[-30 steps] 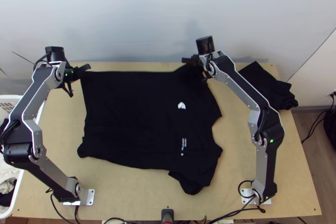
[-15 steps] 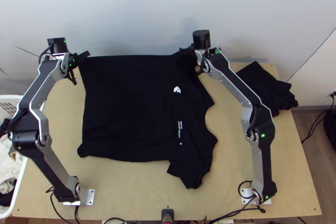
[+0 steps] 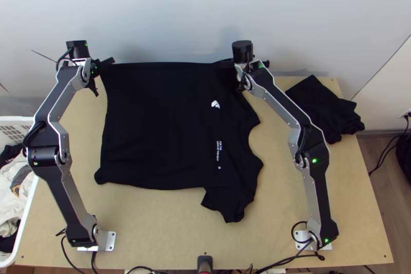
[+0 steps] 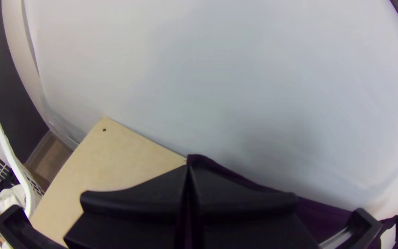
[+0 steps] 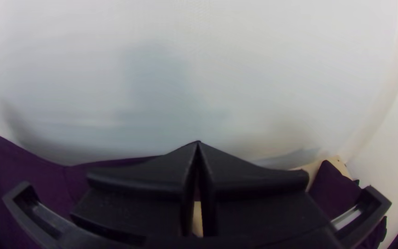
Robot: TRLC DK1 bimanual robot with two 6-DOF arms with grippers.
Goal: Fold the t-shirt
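Where fingers [image 3: 108, 61] meet, t-shirt [image 3: 154, 125] seems pinched.

Top view looks steeply down — both close wrist views face one pale wall [image 3: 169, 12].

Looks like flat, pale wood, smooth and not shiny, on the table [image 3: 154, 238]. Looks like soft, dull black cloth in the t-shirt [image 3: 154, 130] on the table, and dull black cloth too in the pile [image 3: 323, 109] on the table's right side. Seems like hard black plastic, not shiny, on the left gripper [image 3: 108, 61] and right gripper [image 3: 225, 60] at the table's far edge. Looks like smooth grey metal on parts of the left arm [image 3: 66, 96] and right arm [image 3: 310, 192] at the table. Seems like smooth white plastic in the basket [image 3: 7, 119] left of the table.
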